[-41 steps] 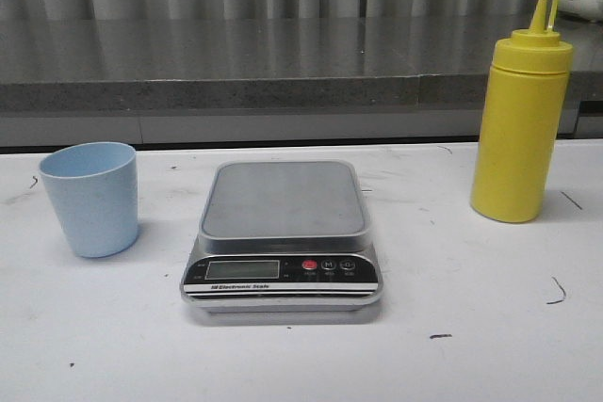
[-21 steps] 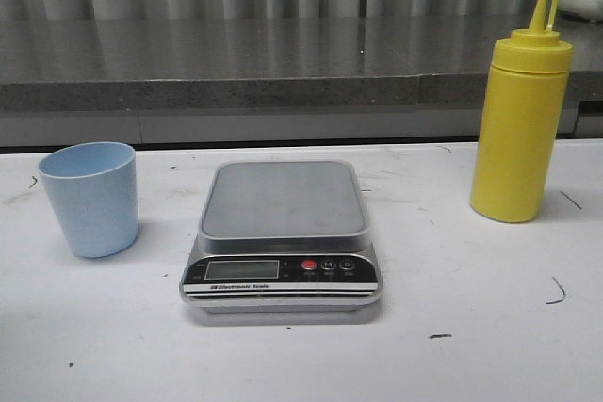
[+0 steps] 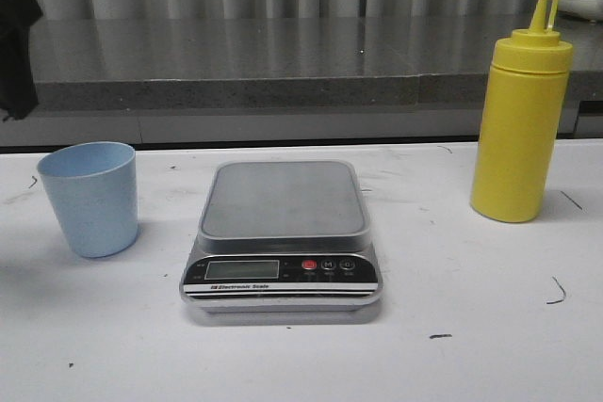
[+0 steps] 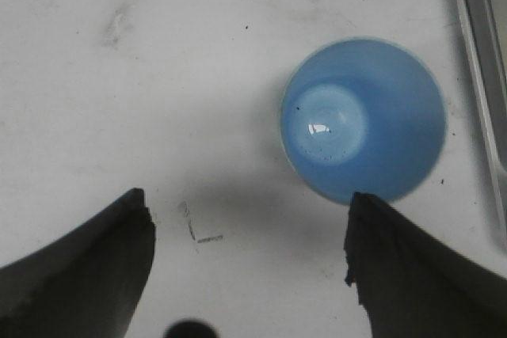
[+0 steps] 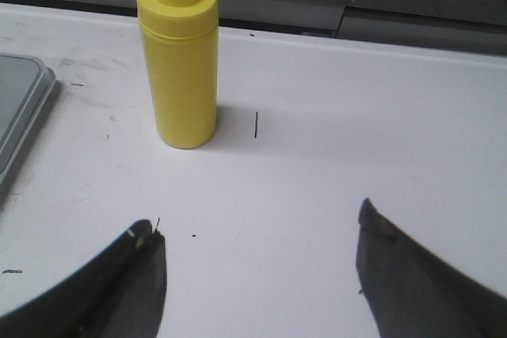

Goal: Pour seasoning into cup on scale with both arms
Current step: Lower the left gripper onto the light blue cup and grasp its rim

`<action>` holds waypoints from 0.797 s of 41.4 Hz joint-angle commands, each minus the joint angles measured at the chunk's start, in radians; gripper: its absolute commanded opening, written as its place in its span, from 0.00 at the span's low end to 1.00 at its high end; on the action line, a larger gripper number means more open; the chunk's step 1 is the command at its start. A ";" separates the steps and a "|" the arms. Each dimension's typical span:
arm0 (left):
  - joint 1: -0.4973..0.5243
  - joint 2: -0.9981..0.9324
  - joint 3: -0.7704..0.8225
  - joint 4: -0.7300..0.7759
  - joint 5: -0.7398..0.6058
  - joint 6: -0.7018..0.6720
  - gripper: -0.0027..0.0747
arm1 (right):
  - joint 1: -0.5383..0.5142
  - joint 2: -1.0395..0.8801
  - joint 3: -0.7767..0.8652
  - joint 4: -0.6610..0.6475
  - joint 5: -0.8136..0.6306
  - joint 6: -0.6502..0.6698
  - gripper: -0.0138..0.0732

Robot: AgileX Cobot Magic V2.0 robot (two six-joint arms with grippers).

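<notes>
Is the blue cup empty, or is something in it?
Empty. The left wrist view looks straight down into the cup, and its bare shiny bottom shows, with only a few tiny dark specks inside.

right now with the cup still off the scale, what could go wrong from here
1. The left pincer hangs open above the cup, off-centre; descending as it is, a finger might hit the rim and tip the light cup.
2. The cup stands close beside the scale, so it could catch the platform edge when moved.
3. The seasoning bottle is tall and narrow; a poorly centred grasp by the open right pincer might topple it.
</notes>
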 commanded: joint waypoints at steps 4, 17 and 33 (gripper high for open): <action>-0.009 0.064 -0.069 -0.007 -0.041 -0.002 0.67 | -0.002 0.013 -0.034 -0.008 -0.063 -0.012 0.77; -0.009 0.190 -0.100 -0.045 -0.103 -0.002 0.64 | -0.002 0.013 -0.034 -0.008 -0.063 -0.012 0.77; -0.009 0.207 -0.109 -0.093 -0.096 0.000 0.14 | -0.002 0.013 -0.034 -0.008 -0.063 -0.012 0.77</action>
